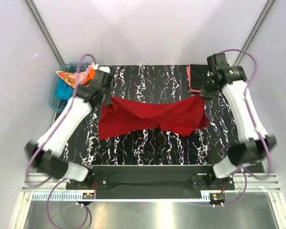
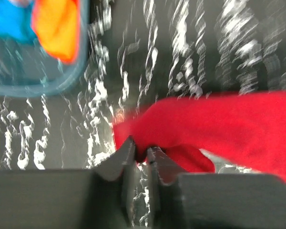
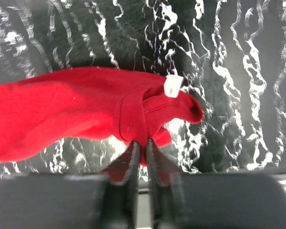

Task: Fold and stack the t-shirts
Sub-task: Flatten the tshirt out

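The left claw [image 2: 140, 148] and the right claw [image 3: 141, 145] each pinch an edge of the dark red t-shirt [image 1: 152, 117] between fingers pressed almost together. The cloth is strung from nine to three o'clock over the table [image 1: 148, 148] and sags midway (the right pinch sits near the collar's white tag [image 3: 173, 87]). At ten o'clock the blue tub [image 2: 38, 88] holds the teal t-shirt [image 2: 9, 19] and the orange t-shirt [image 2: 57, 28]; at one o'clock the black t-shirt [image 1: 199, 75] lies on the salmon pink t-shirt [image 1: 188, 78].
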`<state>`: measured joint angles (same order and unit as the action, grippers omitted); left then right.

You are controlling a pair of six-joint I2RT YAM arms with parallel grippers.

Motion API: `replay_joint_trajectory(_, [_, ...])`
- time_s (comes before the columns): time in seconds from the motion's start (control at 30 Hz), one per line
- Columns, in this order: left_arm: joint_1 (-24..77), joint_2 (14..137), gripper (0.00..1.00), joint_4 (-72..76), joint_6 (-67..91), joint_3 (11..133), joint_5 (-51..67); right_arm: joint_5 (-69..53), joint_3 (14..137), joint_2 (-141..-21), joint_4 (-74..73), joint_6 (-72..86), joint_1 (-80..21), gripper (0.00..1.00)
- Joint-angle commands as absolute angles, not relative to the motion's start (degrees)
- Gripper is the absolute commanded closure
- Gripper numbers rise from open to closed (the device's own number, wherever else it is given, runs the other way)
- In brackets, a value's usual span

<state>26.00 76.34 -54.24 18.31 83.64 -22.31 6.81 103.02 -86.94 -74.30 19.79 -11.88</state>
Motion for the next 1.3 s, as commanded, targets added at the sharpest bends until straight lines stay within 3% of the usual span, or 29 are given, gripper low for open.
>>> replay_joint_trajectory(0.0, [22.07,84.88,0.75,-59.05,19.59,87.88,-18.37,0.10,103.61,-95.95,-67.24,17.14,-8.10,0.81])
replay_joint_trajectory(0.03, [21.71,87.77,0.58,-59.58,19.77,90.24,-18.54,0.17,104.93,-98.33,-66.80,16.70,-7.74,0.78])
replay_joint_trajectory(0.1, [21.45,88.68,0.45,-58.98,19.69,92.36,-19.33,1.31,110.54,-105.71,-67.23,15.74,-7.65,0.77])
replay_joint_trajectory(0.13, [21.45,88.86,0.33,-58.97,19.51,93.42,-20.99,1.75,113.09,-107.99,-68.80,15.65,-7.47,0.75])
replay_joint_trajectory(0.17, [21.45,88.94,0.27,-59.15,19.25,95.69,-21.96,2.11,117.38,-112.02,-69.60,15.47,-7.38,0.68])
replay_joint_trajectory(0.2, [21.45,89.03,0.21,-59.76,18.55,96.50,-23.02,2.37,119.77,-113.97,-72.05,15.38,-7.30,0.54])
replay_joint_trajectory(0.23, [21.45,89.03,0.16,-59.94,17.94,97.11,-23.90,2.55,122.06,-115.65,-73.46,15.21,-7.29,0.51])
replay_joint_trajectory(0.33, [21.53,87.37,0.18,-59.16,15.65,94.67,-19.20,2.02,122.97,-115.94,-73.84,14.77,-7.38,0.44])
replay_joint_trajectory(0.43, [21.53,81.84,0.26,-52.93,15.20,83.35,-9.37,-1.48,111.48,-109.27,-69.71,15.90,-7.38,0.36])
replay_joint_trajectory(0.57, [21.71,76.30,0.45,-46.15,19.59,69.63,-1.33,-11.58,88.49,-96.46,-62.50,19.68,-7.82,0.38])
replay_joint_trajectory(0.67, [22.06,76.46,0.44,-40.63,25.12,62.59,3.15,-13.88,77.22,-90.03,-58.72,21.44,-9.92,0.43])
replay_joint_trajectory(0.83, [22.24,81.64,0.34,-36.13,30.23,59.15,6.33,-16.34,63.67,-85.70,-54.24,25.13,-12.92,0.41])
replay_joint_trajectory(1.0, [22.67,85.43,0.38,-37.87,32.25,62.75,0.89,-14.77,60.21,-84.82,-52.91,28.56,-13.18,0.35])
replay_joint_trajectory(1.1, [22.68,83.50,0.47,-37.54,31.21,62.84,-5.53,-11.61,59.94,-84.38,-53.17,29.97,-13.27,0.36])
replay_joint_trajectory(1.27, [23.55,85.69,0.60,-36.30,28.74,64.33,-4.31,-12.48,59.77,-84.02,-51.77,31.99,-13.18,0.39])
